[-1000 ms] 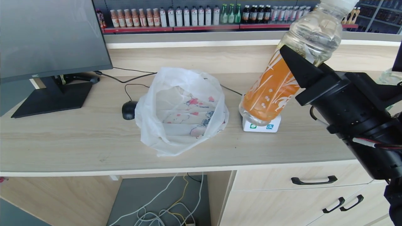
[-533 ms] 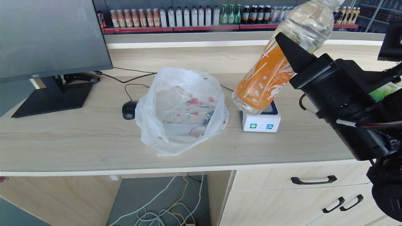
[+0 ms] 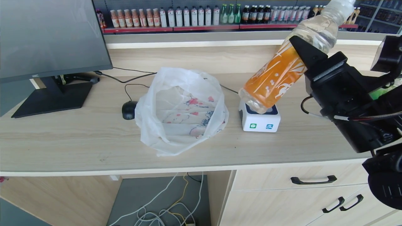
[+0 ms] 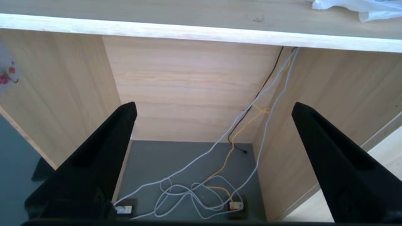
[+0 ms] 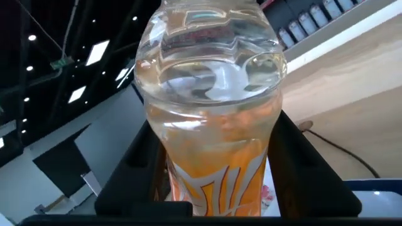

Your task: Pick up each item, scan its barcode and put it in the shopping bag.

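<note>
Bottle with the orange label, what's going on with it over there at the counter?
The right gripper is clamped on the bottle and holds it tilted, base down, right over the small white scanner on the counter; whether they touch is unclear. The white shopping bag stands open next to the scanner, on the robot's left. The left gripper hangs open and empty below the counter edge.
</note>
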Available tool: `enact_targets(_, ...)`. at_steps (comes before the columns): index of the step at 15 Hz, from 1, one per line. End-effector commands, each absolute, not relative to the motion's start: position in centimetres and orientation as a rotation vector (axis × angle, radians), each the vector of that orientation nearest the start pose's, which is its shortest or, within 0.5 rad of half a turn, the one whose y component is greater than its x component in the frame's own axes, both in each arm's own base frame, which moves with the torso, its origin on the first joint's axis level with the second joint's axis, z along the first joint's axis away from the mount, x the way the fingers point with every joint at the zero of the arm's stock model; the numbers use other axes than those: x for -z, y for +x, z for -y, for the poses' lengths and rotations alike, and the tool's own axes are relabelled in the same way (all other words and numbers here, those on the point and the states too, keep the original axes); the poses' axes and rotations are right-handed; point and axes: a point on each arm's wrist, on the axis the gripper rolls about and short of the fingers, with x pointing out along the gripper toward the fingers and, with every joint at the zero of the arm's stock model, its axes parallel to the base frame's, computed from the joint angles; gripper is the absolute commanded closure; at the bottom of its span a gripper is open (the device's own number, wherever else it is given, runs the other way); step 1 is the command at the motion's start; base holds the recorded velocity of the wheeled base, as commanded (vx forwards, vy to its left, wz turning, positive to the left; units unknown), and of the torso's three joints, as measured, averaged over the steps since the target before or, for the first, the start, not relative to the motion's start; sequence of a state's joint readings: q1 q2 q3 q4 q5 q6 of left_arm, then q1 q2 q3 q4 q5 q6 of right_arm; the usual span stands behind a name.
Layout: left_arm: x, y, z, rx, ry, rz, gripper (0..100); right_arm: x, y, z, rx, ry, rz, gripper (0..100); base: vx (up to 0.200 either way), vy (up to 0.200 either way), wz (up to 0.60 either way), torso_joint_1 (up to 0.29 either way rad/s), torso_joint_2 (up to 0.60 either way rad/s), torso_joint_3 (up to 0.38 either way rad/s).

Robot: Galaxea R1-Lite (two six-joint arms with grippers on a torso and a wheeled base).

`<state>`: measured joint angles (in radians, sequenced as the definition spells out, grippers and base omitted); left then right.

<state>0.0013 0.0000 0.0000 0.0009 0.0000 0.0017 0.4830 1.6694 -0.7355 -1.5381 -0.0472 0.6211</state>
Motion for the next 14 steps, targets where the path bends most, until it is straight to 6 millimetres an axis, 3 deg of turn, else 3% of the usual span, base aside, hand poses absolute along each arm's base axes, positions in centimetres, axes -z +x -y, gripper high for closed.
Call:
enact_targets(1,-7.5,-2.3,0.0,-0.002,0.002,0.000,0,-25.8,25.3,-12.2,-0.573,0.779,0.430,100,0.000,0.000,0.00,0.000,0.00,0.000)
enact_targets(3,-7.5,-2.3,0.0,-0.002,0.002,-0.002,0,-25.2,26.1,-11.9,-0.577,0.896,0.391,100,0.000,0.000,0.00,0.000,0.00,0.000)
enact_targets(7,-7.5,-2.3,0.0,-0.002,0.002,0.000,0,-23.6,29.9,-11.1,-0.513,1.012,0.380,100,0.000,0.000,0.00,0.000,0.00,0.000)
enact_targets(11,-7.5,-2.3,0.0,-0.002,0.002,-0.002,0,-22.3,31.2,-10.8,-0.498,1.100,0.336,100,0.000,0.000,0.00,0.000,0.00,0.000)
enact_targets(14,-7.5,-2.3,0.0,-0.002,0.002,-0.002,0,-22.5,31.3,-10.8,-0.513,1.147,0.335,100,0.000,0.000,0.00,0.000,0.00,0.000)
